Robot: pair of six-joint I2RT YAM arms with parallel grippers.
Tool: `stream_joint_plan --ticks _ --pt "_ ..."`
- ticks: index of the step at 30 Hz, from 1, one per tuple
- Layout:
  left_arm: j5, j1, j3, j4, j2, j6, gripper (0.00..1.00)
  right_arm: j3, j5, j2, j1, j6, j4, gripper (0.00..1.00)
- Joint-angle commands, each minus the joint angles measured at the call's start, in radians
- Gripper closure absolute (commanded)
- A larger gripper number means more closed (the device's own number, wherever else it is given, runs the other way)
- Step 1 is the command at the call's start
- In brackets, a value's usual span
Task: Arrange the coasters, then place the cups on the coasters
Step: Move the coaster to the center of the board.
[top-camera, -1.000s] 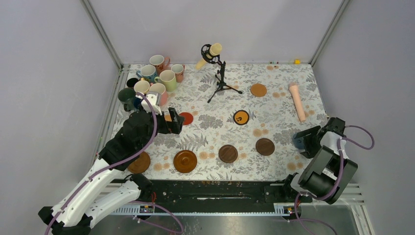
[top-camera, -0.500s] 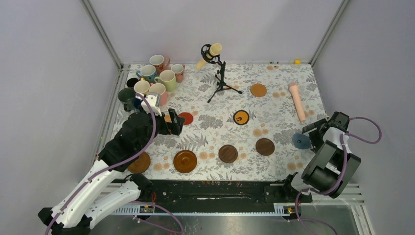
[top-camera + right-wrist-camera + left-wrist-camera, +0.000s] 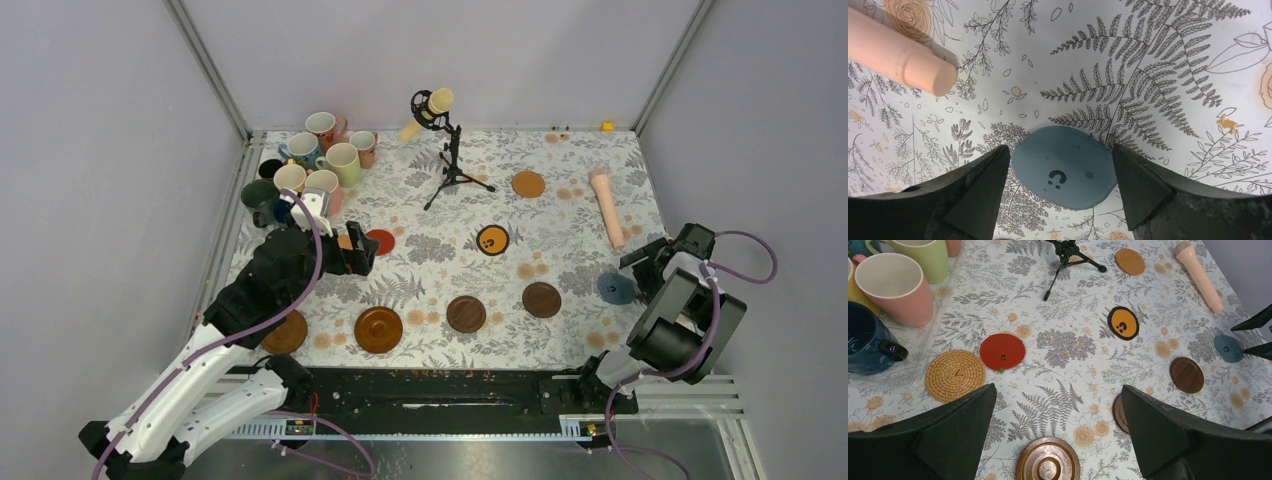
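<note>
Coaster check, right side: grey-blue coaster (image 3: pixel 1063 172) flat on floral cloth (image 3: pixel 1148 75), between and just ahead of the tips of right gripper (image 3: pixel 1060 148), fingers wide, not gripping. Pink handle (image 3: pixel 895 55) end farther out, past one finger. Left gripper (image 3: pixel 1059 386) wide too, holding nothing; red coaster (image 3: pixel 1002 351) and cork coaster (image 3: pixel 955 375) ahead of its left finger, ridged brown coaster (image 3: pixel 1047 465) between the fingers, cups (image 3: pixel 895 287) farther past the left finger.

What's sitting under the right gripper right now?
The grey-blue coaster lies flat on the floral cloth between the open fingers of the right gripper. The fingers hide the cloth on either side.
</note>
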Motion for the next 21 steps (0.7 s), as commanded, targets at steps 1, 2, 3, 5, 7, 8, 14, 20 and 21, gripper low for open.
stream_joint_plan --ticks 1,2,3,5,7,8,14,20,21 --pt "-0.015 -0.002 0.005 0.052 -0.014 0.006 0.01 0.017 -0.034 0.027 0.002 -0.027 -0.013 0.19" --pt "-0.011 -0.002 0.005 0.053 -0.011 0.006 0.01 0.022 -0.04 0.024 0.001 -0.031 -0.027 0.23" --pt "-0.01 -0.002 0.006 0.054 -0.008 0.006 0.01 0.027 -0.063 0.03 0.001 -0.032 -0.034 0.25" --pt "-0.007 -0.002 0.009 0.051 -0.003 0.006 0.01 0.051 -0.119 0.057 0.001 -0.033 -0.066 0.26" --pt "-0.009 -0.002 0.009 0.049 -0.003 0.006 0.01 0.068 -0.15 0.088 0.003 -0.032 -0.102 0.27" --pt "-0.011 -0.001 0.01 0.047 -0.005 0.006 0.01 0.071 -0.163 0.102 0.003 -0.03 -0.109 0.27" --pt "-0.028 -0.001 0.005 0.052 -0.025 0.011 0.01 0.064 -0.213 0.098 0.01 -0.015 -0.12 0.3" --pt "-0.033 -0.001 0.007 0.046 -0.032 0.011 0.01 0.094 -0.18 0.109 0.045 -0.022 -0.148 0.29" --pt "-0.034 -0.001 0.007 0.046 -0.035 0.012 0.01 0.097 -0.177 0.109 0.054 -0.021 -0.152 0.29"
